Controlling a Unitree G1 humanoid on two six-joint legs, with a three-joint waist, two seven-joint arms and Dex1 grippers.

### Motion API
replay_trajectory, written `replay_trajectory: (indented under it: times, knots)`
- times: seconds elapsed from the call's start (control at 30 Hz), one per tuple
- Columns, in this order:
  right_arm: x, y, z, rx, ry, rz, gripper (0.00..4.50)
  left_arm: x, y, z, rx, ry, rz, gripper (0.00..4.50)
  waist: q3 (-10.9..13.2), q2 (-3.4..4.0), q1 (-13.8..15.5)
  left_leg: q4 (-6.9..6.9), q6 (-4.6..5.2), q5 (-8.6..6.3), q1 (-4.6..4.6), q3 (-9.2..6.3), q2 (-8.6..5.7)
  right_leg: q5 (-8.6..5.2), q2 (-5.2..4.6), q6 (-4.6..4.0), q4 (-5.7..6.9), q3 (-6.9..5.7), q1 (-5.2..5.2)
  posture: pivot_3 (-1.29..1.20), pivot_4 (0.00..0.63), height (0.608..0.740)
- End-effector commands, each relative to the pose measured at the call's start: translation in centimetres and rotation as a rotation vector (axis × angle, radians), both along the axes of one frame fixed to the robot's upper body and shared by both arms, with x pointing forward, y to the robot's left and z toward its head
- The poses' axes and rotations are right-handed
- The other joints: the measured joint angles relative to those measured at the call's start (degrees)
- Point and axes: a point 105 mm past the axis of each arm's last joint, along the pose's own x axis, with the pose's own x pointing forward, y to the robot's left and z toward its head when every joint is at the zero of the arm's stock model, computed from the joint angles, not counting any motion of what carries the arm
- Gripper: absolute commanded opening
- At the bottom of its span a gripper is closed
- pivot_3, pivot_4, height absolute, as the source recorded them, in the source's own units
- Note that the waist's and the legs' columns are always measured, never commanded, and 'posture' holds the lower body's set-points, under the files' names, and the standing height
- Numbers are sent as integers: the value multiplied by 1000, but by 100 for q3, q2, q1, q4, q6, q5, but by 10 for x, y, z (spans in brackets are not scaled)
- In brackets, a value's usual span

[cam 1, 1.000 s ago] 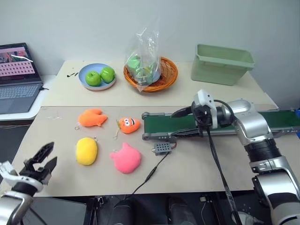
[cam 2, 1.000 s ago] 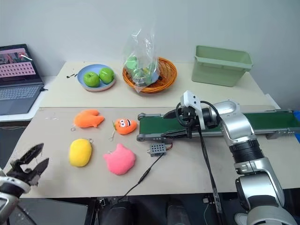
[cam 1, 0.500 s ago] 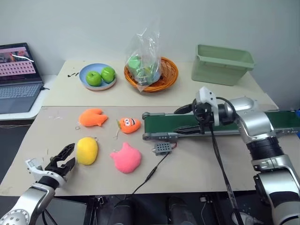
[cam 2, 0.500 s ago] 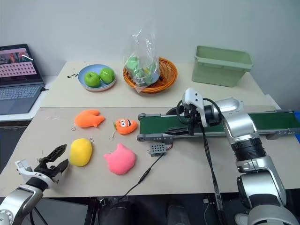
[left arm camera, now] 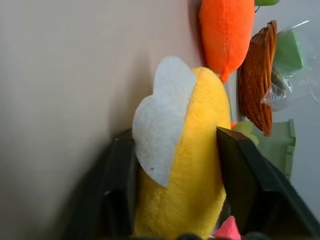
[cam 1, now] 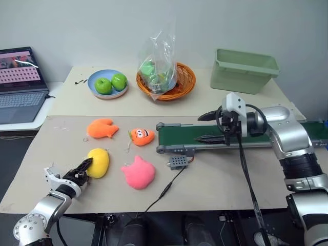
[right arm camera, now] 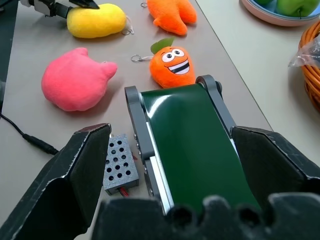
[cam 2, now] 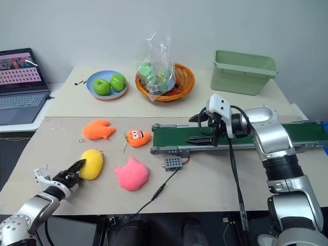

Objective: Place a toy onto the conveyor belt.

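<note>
Fingers (left arm camera: 239, 170) of left gripper (cam 1: 81, 170) set either side of the toy (cam 1: 97, 162), narrowed onto the yellow plush in the left wrist view, pads apparently touching its flanks, though whether firmly pinched is hard to tell from the head views. Toy lying on the board at lower left of the head frame, not yet lifted, white fabric tag showing toward the wrist camera. Just above it in frame the orange fish-shaped plush (cam 1: 100, 128), to its right the pink cat-eared plush (cam 1: 137, 173), further up and right the orange carrot plush (cam 1: 141, 136)

Step in hand: grasping, judged near its end. Next move likely calls for a firm close, a lift clear of the board, then a carry rightward past the pink plush and small grey perforated box (cam 1: 177, 162) to the conveyor belt (cam 1: 195, 134), dark green strip running from centre to right edge, well apart from the toy

Right gripper (cam 1: 211, 127) hovering over the near end of the belt at centre right, black fingers spread wide, holding nothing. Possibly in the way of a drop at that end, so release further along or after it clears seems wise
</note>
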Motion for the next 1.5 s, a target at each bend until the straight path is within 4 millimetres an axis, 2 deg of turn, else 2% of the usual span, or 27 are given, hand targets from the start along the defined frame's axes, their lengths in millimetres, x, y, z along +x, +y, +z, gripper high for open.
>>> replay_trajectory:
  times: [0.03,0.1,0.2,0.23,0.27,0.4,0.53,0.63,0.73,0.77,0.83,0.93,0.97,1.03,1.13,1.23,1.33,1.37,1.5]
  knots:
    - [-2,-5,17,22,-66,-14,4500,3,-4,5,18,-28,-36,745,0,0,3,0,0,0,0,0,0,0,-1,0,0,0,0,0,150,740]
    - [-1,-4,18,23,-68,-14,4500,5,-5,11,27,-53,-41,222,0,0,3,0,0,0,0,0,0,0,-1,0,1,0,0,0,150,740]
    - [-1,-3,18,24,-69,-12,4500,10,-3,25,26,-98,-26,222,0,0,4,0,0,0,0,-1,0,0,-1,0,1,-1,0,0,150,740]
    - [0,-3,18,25,-70,-12,4500,14,-4,35,48,-128,-34,222,0,0,4,0,0,0,-1,-2,0,0,-1,0,1,-1,0,0,150,740]
    - [0,-3,18,26,-71,-12,4500,18,-8,48,77,-165,-53,222,1,-1,3,0,0,0,-2,-3,1,0,0,0,0,-1,-1,0,150,740]
    - [1,-2,19,28,-72,-7,4500,43,-40,126,264,-400,-152,222,4,-7,51,3,-4,2,-15,-12,0,2,-1,1,-1,-10,-6,0,150,740]
    - [2,-1,21,29,-77,-5,4500,65,-79,184,352,-556,-198,222,4,-7,61,3,-5,3,-15,-12,-6,5,-7,6,-8,-7,-1,0,150,740]
    - [3,-1,23,32,-85,-8,4500,79,-108,223,656,-661,-218,222,5,-9,51,0,-4,2,-19,-11,-10,6,-6,8,-11,-5,-2,0,150,740]
    - [3,-2,25,33,-90,-13,4500,86,-130,240,1113,-747,-221,222,7,-10,-25,-7,-5,3,-24,-11,-11,7,1,10,-13,-3,-8,0,150,740]
    - [3,-3,25,34,-91,-16,4500,87,-139,242,1217,-782,-237,222,8,-9,-33,-16,-7,4,-18,-6,-11,7,2,10,-12,5,-9,0,150,740]
    - [2,-4,24,33,-91,-20,4500,85,-167,243,1535,-912,-296,222,9,-9,-29,-20,-8,5,-19,-7,-10,7,4,10,-14,4,-10,0,150,740]
    - [2,-4,24,34,-93,-25,4500,81,-193,227,1976,-1095,-360,222,11,-4,-3,-20,-9,6,-21,-6,-12,7,4,10,-23,-1,-8,0,150,740]
    - [2,-5,25,35,-94,-26,4500,80,-197,222,2062,-1139,-370,222,12,-3,-2,-19,-9,6,-21,-3,-13,6,2,10,-23,1,-9,0,150,740]
    - [2,-6,25,34,-97,-33,4500,77,-211,204,2196,-1253,-434,222,12,-3,1,-18,-9,6,-22,-2,-12,6,2,10,-26,2,-10,0,150,740]
    - [1,-9,25,34,-97,-45,4500,66,-227,174,2291,-1447,-557,222,13,-2,2,-17,-8,6,-24,-2,-8,6,3,10,-22,1,-14,0,150,740]
    - [0,-11,24,36,-99,-57,4500,63,-233,148,2476,-1608,-648,222,13,-2,3,-15,-4,4,-26,-1,-8,6,2,10,-21,1,-14,0,150,740]
    - [-1,-12,25,38,-102,-67,4500,67,-234,132,2551,-1682,-698,222,13,-2,8,-11,-2,4,-26,0,-8,6,1,11,-18,1,-13,0,150,740]
    - [-2,-13,25,39,-103,-71,4500,69,-235,129,-2545,1688,703,222,13,-2,9,-10,-1,4,-26,0,-8,6,1,11,-16,1,-13,0,150,740]
    - [-4,-17,25,39,-108,-91,4500,78,-234,116,-2531,1685,732,222,13,-2,18,-6,2,2,-28,0,-8,6,-1,12,-12,0,-13,0,150,740]
